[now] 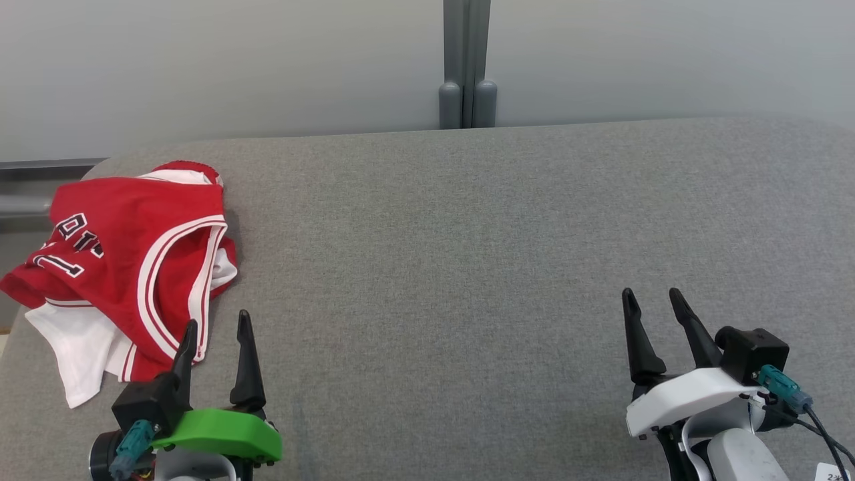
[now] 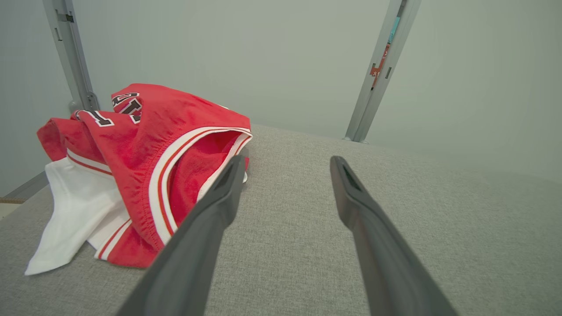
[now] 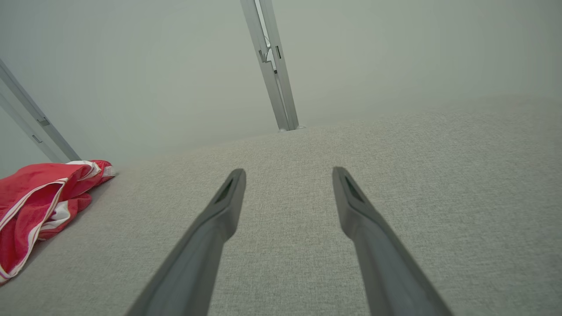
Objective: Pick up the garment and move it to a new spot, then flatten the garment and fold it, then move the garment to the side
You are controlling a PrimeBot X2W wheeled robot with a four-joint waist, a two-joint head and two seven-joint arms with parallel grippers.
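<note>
So this was me with both sets of jaws spread wide and nothing held in either. My left gripper [image 1: 218,319], the one with the green cover [image 1: 220,434], sat at the lower left of the head view. My right gripper [image 1: 650,292], the one with the white cover [image 1: 688,394], sat at the lower right over bare cloth.

The thing I was there for was a red basketball jersey [image 1: 133,254]. It lay crumpled in a heap at the far left of the grey fabric-covered table [image 1: 467,267], close to that edge. It had white bands with thin red stripes along the openings and black-and-white lettering on its left part. I couldn't read the lettering because of the folds. A white layer [image 1: 77,347] stuck out from under the red on the near left side and lay flat on the cloth.

From my head camera, the tip of my left gripper's outer finger [image 1: 184,354] overlapped the near edge of the jersey. In my left wrist view the same finger crossed in front of the striped opening, with the other one over bare table just beside it. I honestly couldn't tell if I was touching the fabric or only hanging in front of it.

My right gripper was well apart from the jersey, which showed at the far left edge of my right wrist view. Behind the table were a pale wall [image 1: 200,67] and a grey post [image 1: 466,67].
</note>
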